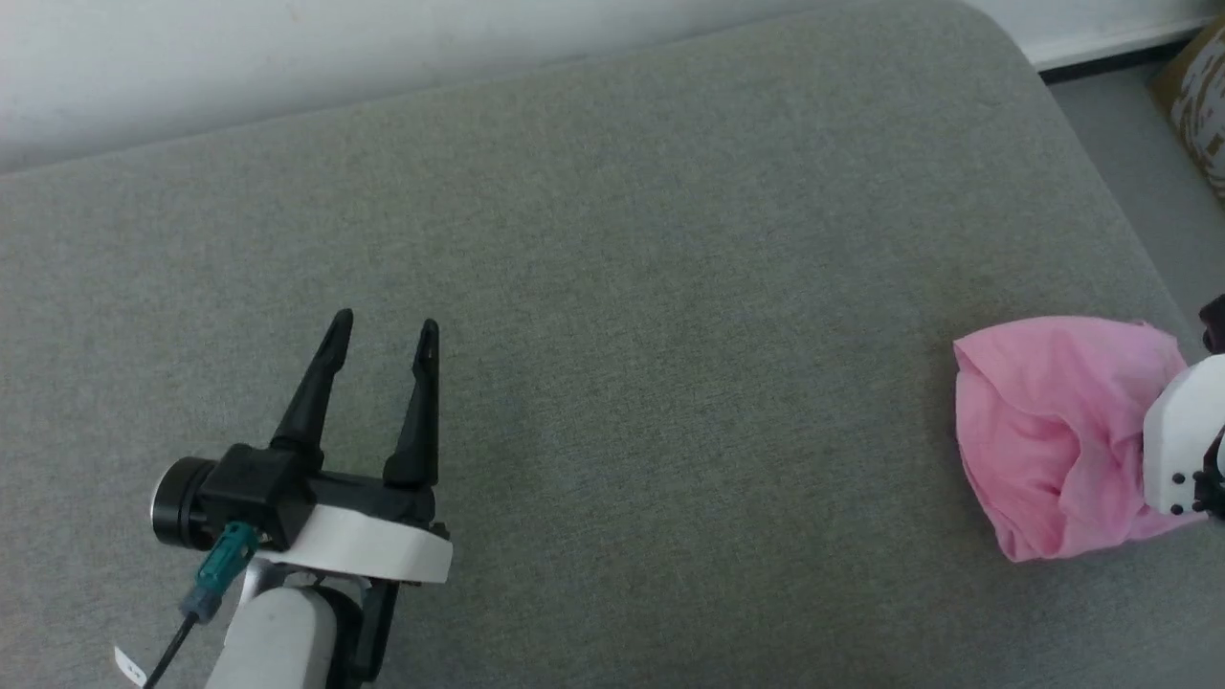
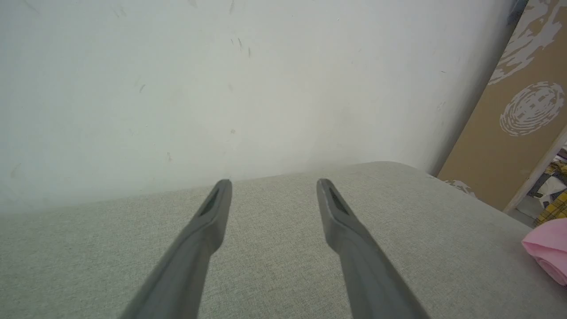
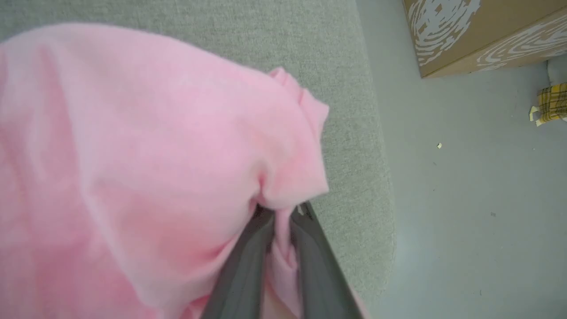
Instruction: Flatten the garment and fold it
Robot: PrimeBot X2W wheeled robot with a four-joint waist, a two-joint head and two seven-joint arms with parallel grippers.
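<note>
**Risk: a single pinch close to the drop-off**

Head view: the plain light-pink garment of thin, wrinkly fabric point(image 1: 1053, 431) sits bunched in a heap at the right-hand side of the grey fabric-covered surface point(image 1: 612, 239), near its rounded edge. The right arm's white wrist housing point(image 1: 1182, 440) is pressed against the heap. The left gripper point(image 1: 386, 330) hovers well apart from it, jaws spread and empty. With only one arm on the cloth, any drag towards the middle would likely bring the whole bundle along instead of spreading it.

Left wrist view: the left gripper point(image 2: 274, 184) points at the white wall point(image 2: 221, 88) with nothing between its released jaws. The garment point(image 2: 549, 248) is just a pink corner at the far right. A long cross-reach is needed, so the two arms could crowd each other.

Right wrist view: the right gripper point(image 3: 281, 221) has its jaws clenched on a fold of the garment point(image 3: 133, 155). How many layers are caught cannot be told. The pale grey floor point(image 3: 465, 199) lies just beyond the surface's edge, so a slipping pinch or an outward tug could drop the cloth there.
</note>
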